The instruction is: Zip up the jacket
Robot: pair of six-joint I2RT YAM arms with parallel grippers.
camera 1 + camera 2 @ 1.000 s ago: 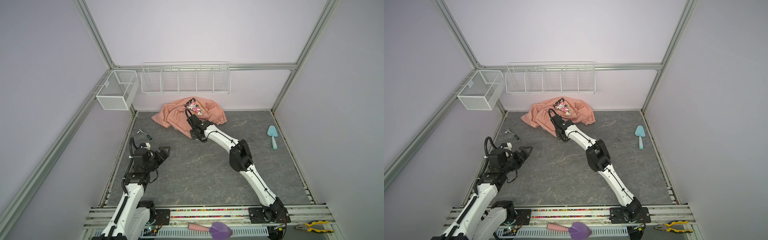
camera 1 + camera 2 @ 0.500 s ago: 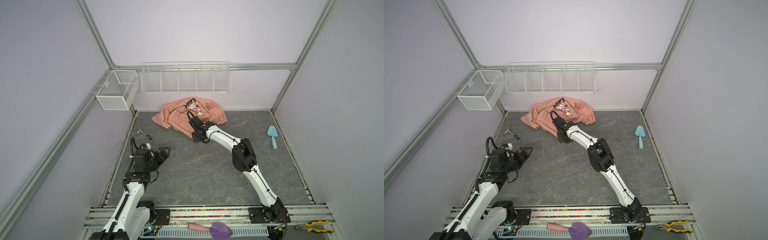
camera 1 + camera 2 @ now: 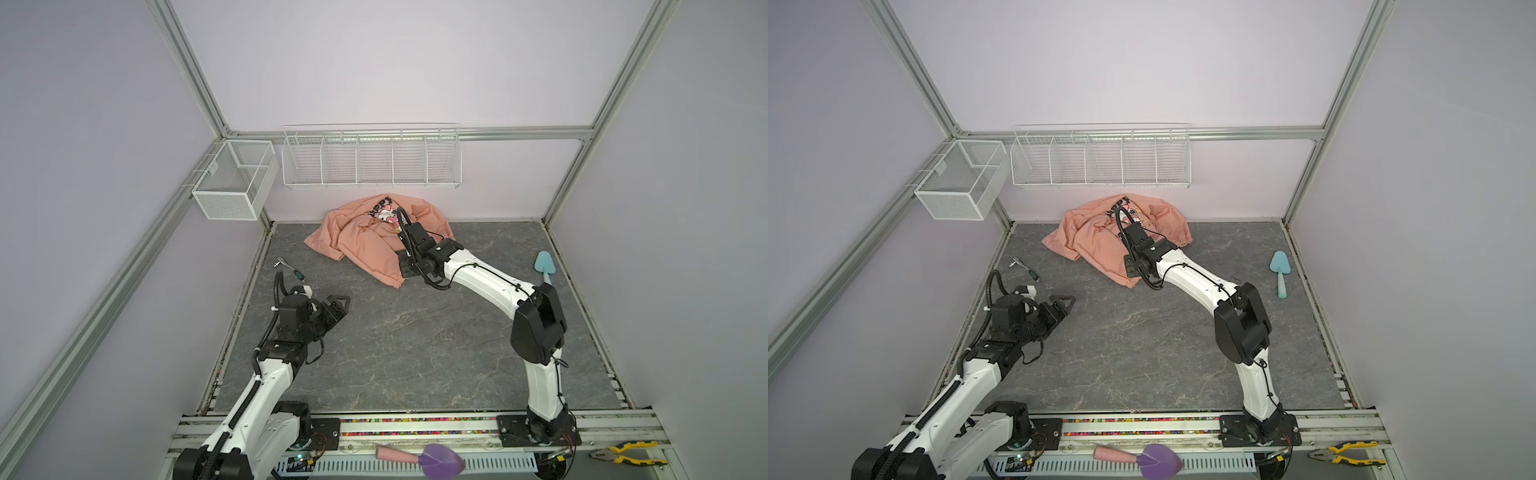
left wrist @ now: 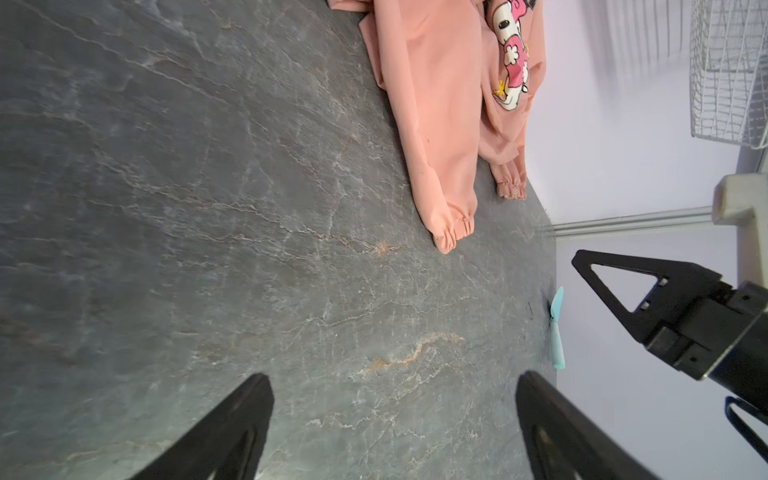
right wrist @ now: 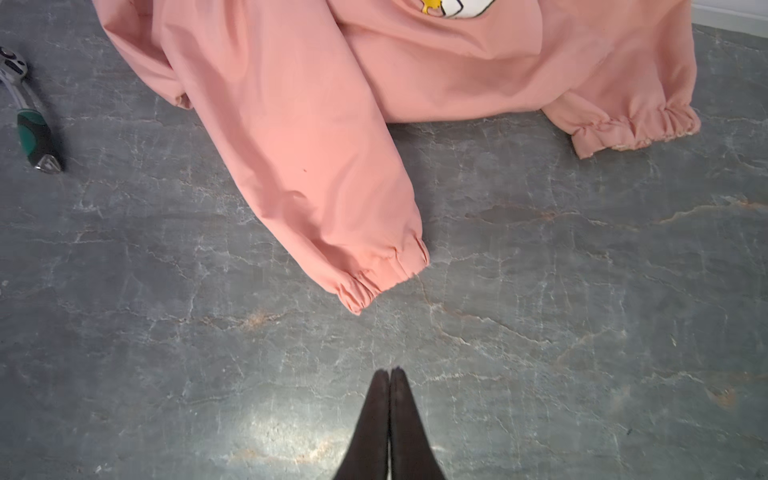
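The salmon-pink jacket (image 3: pixel 365 245) (image 3: pixel 1096 245) lies crumpled at the back of the floor against the wall, with a cartoon print (image 3: pixel 382 212) on top; no zip shows. One sleeve reaches forward and ends in an elastic cuff (image 5: pixel 382 270). My right gripper (image 5: pixel 390 370) is shut with nothing in it. It hangs over bare floor just short of that cuff and does not touch it. Its wrist covers part of the jacket in both top views. My left gripper (image 3: pixel 338 301) (image 4: pixel 392 376) is open and empty, low at the front left, far from the jacket (image 4: pixel 436 104).
A green-handled ratchet (image 3: pixel 291 269) (image 5: pixel 33 124) lies left of the jacket. A teal trowel (image 3: pixel 544 266) lies by the right wall. White wire baskets (image 3: pixel 370 158) (image 3: pixel 232 183) hang on the back and left walls. A purple trowel (image 3: pixel 436 459) and pliers (image 3: pixel 623 453) rest on the front rail.
My right wrist has drawn a little to the right and toward the front, off the jacket's middle. The left arm has hardly moved.
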